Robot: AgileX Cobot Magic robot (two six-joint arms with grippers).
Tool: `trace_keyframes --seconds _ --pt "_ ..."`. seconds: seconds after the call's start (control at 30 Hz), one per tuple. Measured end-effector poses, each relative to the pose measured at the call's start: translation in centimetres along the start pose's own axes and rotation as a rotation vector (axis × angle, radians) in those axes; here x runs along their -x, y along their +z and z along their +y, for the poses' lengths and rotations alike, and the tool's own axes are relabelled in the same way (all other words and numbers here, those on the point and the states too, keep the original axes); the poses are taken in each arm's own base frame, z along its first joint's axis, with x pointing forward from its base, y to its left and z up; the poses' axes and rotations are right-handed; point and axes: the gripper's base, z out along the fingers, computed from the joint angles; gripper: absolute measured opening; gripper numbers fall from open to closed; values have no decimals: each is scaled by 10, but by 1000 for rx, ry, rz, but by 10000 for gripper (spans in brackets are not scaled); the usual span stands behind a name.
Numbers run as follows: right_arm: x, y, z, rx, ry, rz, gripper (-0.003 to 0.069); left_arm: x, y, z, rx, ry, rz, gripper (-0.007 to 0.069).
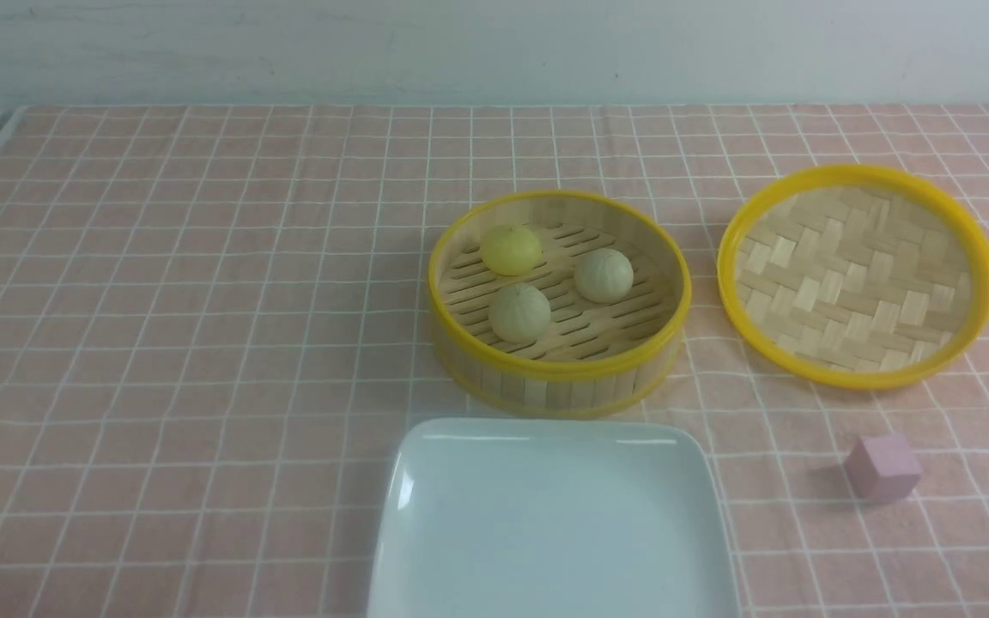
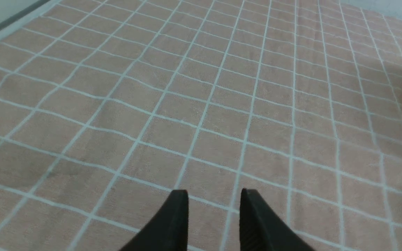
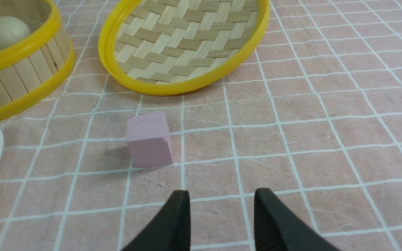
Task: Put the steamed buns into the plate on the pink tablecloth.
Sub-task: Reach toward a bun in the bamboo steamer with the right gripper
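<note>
The three buns (image 1: pixel 520 313) sit inside the basket (image 1: pixel 559 369). The white plate (image 1: pixel 546 515) lies just in front of the basket on the pink tablecloth (image 1: pixel 160 343). The lid (image 1: pixel 855 275) lies to the basket's right, with a little pink block (image 1: pixel 882 468) nearby. The left gripper (image 2: pixel 214 195) and the right gripper (image 3: pixel 221 195) both have their jaws spread apart above the cloth.

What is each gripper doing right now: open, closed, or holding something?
Left gripper: open, holding nothing.
Right gripper: open, holding nothing.
</note>
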Motion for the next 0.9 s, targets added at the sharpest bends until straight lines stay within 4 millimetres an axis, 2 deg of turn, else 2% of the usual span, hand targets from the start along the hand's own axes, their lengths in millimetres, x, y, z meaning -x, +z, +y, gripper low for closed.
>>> trace_keyframes --seconds 0.07,0.17,0.23,0.33,0.47,0.6,0.7,0.73,0.77,0.83,0.9 --pt "1 1 6 76 316 -19 240 0 0 -6 -66 -327 7 240" --pt "5 0 11 150 639 -37 240 1 0 -12 -140 -729 28 240" --pt "7 0 13 181 782 -40 240 1 -1 -15 -174 -942 49 240" --pt "8 -1 14 199 862 -34 240 2 -1 -17 -198 -1089 68 240" --pt "8 -1 14 204 881 -35 240 3 -1 -17 -202 -1107 60 240" --pt "13 -2 15 213 857 -59 240 7 -2 -16 -207 -989 22 240" --pt "40 -15 20 244 692 -152 236 27 -14 -26 -256 -808 19 236" --pt "42 -16 20 243 676 -157 235 28 -15 -27 -259 -795 17 234" --pt "61 -24 24 243 576 -191 215 41 -21 -32 -273 -713 16 217" --pt "80 -29 28 201 424 -154 164 54 -25 -39 -259 -604 56 170" --pt "89 -27 30 146 325 -59 115 62 -23 -43 -226 -521 123 118"
